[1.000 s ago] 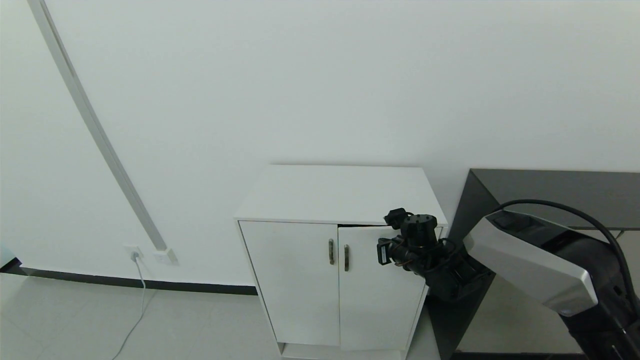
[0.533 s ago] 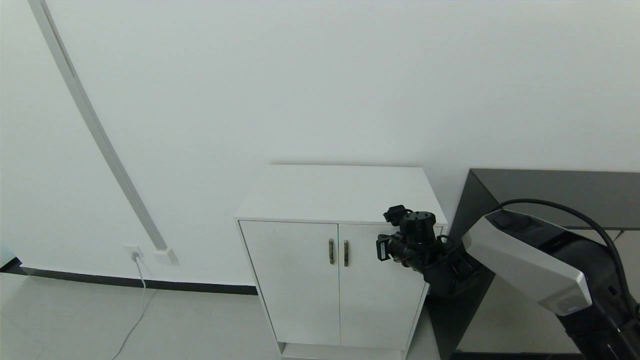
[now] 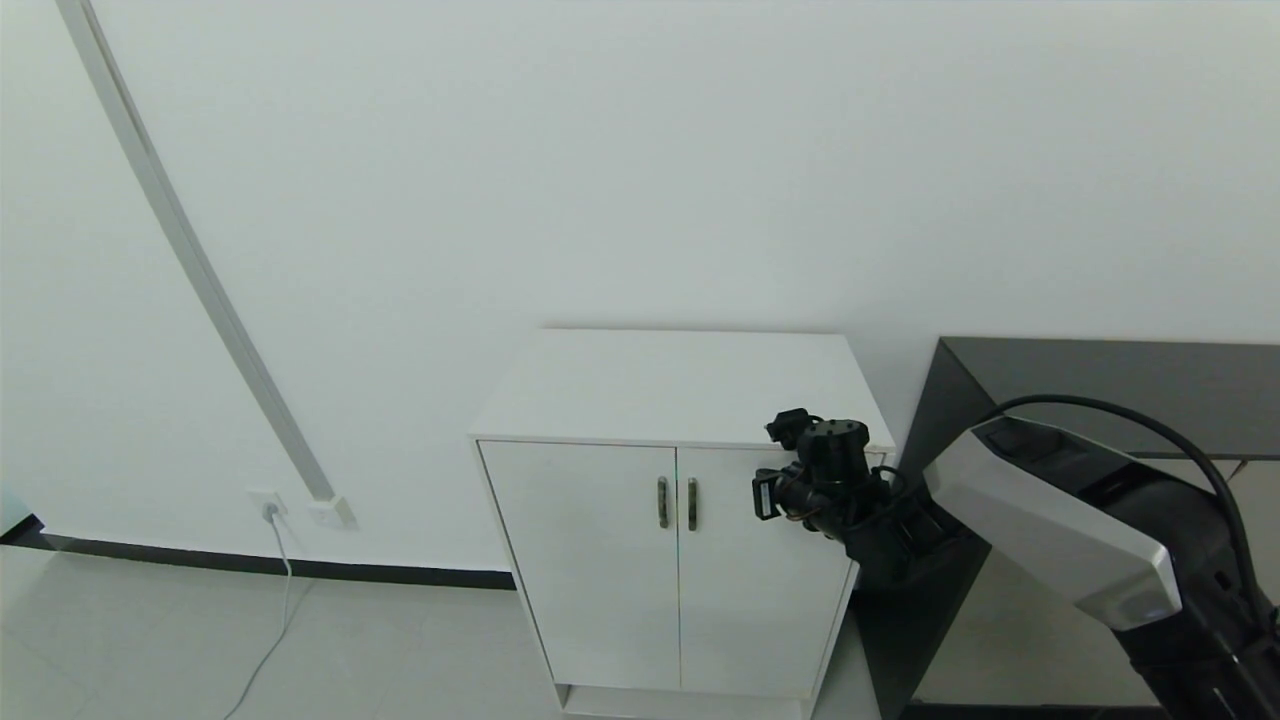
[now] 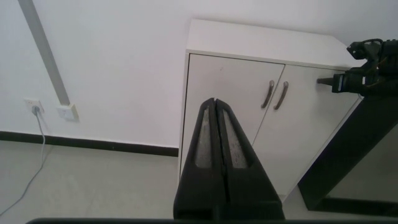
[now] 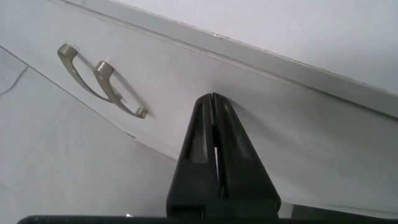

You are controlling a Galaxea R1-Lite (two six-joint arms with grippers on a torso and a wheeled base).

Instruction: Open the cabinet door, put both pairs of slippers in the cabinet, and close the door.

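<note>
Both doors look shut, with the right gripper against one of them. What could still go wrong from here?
1. The right gripper, shut, appears pressed on the right door near its top edge. Pushing further could mark the panel or shove the cabinet.
2. If that door has no catch, it may swing open once the gripper backs off.
3. The dark table stands right beside the cabinet, so a wide retreat could clip it.
</note>
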